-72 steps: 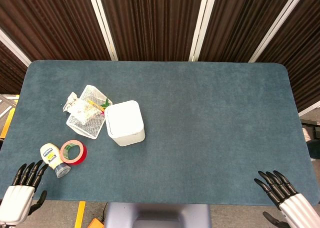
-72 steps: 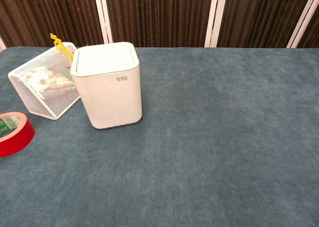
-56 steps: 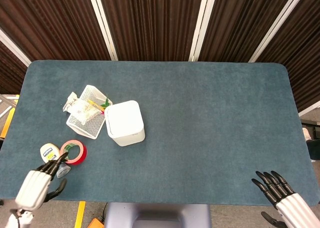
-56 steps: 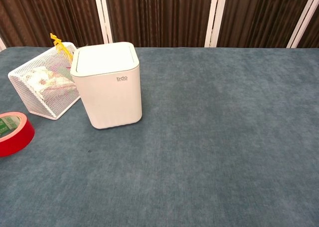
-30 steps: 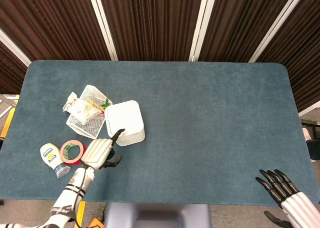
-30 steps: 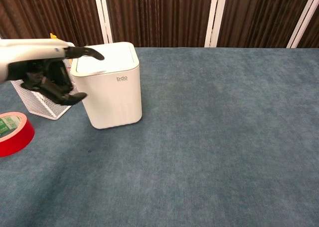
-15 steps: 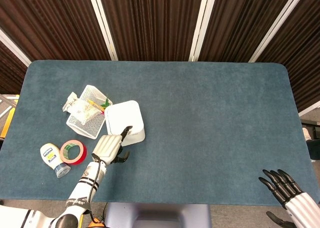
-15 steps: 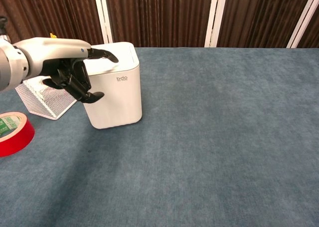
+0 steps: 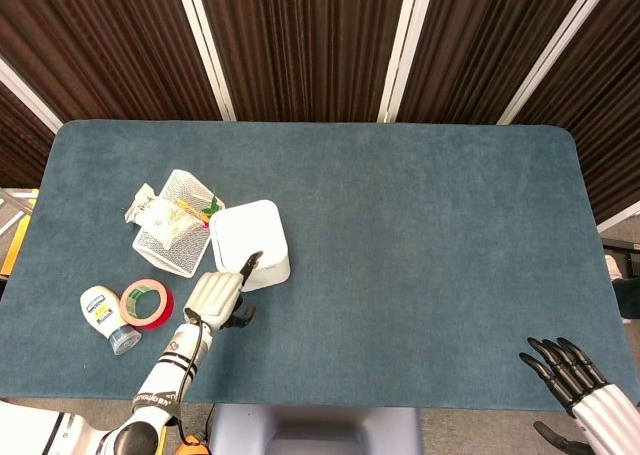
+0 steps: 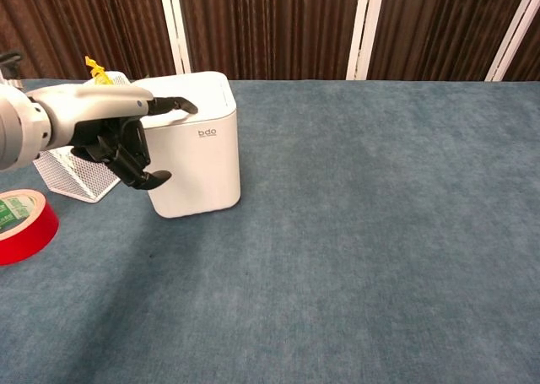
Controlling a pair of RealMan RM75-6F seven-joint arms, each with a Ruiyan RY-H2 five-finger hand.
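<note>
A white lidded bin (image 9: 248,241) (image 10: 190,152) stands left of the table's middle. My left hand (image 9: 220,297) (image 10: 110,135) is at its front left side. One finger stretches out with its tip on the lid's front edge; the other fingers are curled in and hold nothing. My right hand (image 9: 575,380) hangs off the table's front right corner, fingers spread and empty. It does not show in the chest view.
A tipped white wire basket (image 9: 175,225) (image 10: 72,171) with wrappers lies against the bin's left side. A red tape roll (image 9: 147,303) (image 10: 21,224) and a small mayonnaise bottle (image 9: 108,318) lie near the front left. The blue-carpeted table (image 9: 420,255) spreads to the right.
My left hand has come from the table's front left corner, past the bottle and tape, up to the bin; its outstretched finger now rests on the lid. The right hand has barely moved.
</note>
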